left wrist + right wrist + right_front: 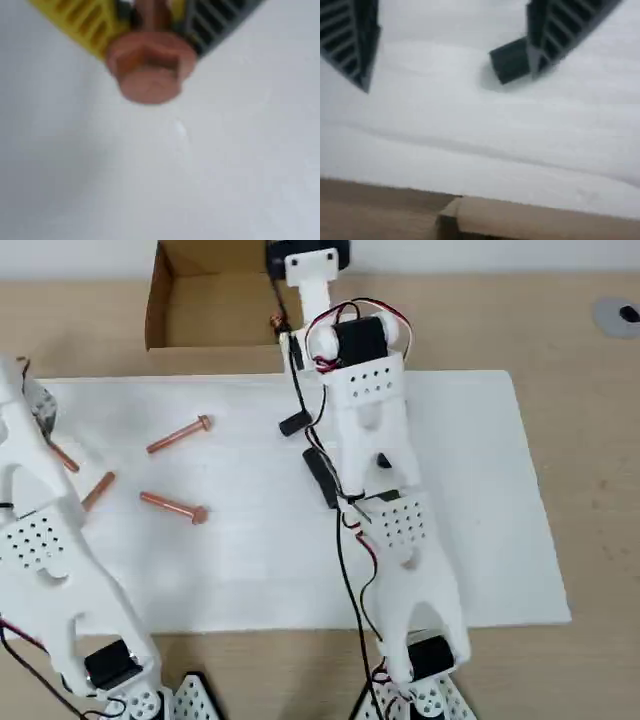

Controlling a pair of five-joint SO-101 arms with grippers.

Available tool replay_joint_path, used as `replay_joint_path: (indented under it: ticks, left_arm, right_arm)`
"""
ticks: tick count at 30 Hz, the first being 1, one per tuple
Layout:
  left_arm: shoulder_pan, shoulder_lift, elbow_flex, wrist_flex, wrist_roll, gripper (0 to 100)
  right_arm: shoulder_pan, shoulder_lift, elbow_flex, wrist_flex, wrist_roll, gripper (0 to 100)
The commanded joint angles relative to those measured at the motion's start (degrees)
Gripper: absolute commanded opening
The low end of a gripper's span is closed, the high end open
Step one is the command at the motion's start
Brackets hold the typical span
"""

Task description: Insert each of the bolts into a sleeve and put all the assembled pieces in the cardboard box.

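Left wrist view: the left gripper (152, 17) is seen clamped on a copper-coloured hex-head metal bolt (150, 70). The shank is pinched btwn one yellow and one dark ribbed finger, and the head sticks out past the tips. The shank grip is judged to be chosen so the bolt sits in line w/ the gripper and can be pushed straight into a sleeve. Which end would lead cannot be told. In the high view this arm is found at the left edge of the white rectangular sheet (470, 550), so the held bolt hangs over that edge.

The right gripper (450, 75) is held wide open, its dark ribbed fingers (555, 30) well apart. A short black cylindrical sleeve (512, 60) lies on its side just inside one finger; contact cannot be told. The opening is judged to be set for a pick-up of that sleeve, not yet made. In the high view the sleeve is placed near the sheet's far edge, approx. mid-way along it.

Loose copper bolts (180, 435) are scattered flat over the sheet's left half, apart from each other and within reach of the left arm.

The open brown cardboard box (160, 310) is set on the light wooden table (585, 440), just beyond the sheet's far edge, close to the right arm, presumably for short drop-offs.
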State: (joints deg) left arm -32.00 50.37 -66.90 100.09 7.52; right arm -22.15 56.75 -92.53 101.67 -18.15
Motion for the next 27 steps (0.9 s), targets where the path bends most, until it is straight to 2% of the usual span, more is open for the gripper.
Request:
replay_joint_path:
  ticks: [1,9,15,22,27]
  left_arm:
    - [2.3,-11.2,3.2,0.5,-6.9,1]
    - [4.0,-32.6,19.3,0.4,-15.2,1]
    - [4.1,-48.0,28.6,0.3,-15.4,1]
    - [6.5,-62.3,43.9,-4.9,-14.7,1]
    - [9.8,-77.1,62.9,-15.6,-11.7,1]
  right_arm:
    - [0.8,-5.5,0.9,0.9,-5.9,24.6]
    - [-2.9,-13.0,18.4,0.9,-12.2,24.6]
    - [-5.2,-22.5,36.4,0.9,-12.0,24.6]
    - [-4.8,-27.2,51.7,0.8,-2.0,24.6]
    - [-3.9,-27.1,56.3,0.8,1.6,24.6]
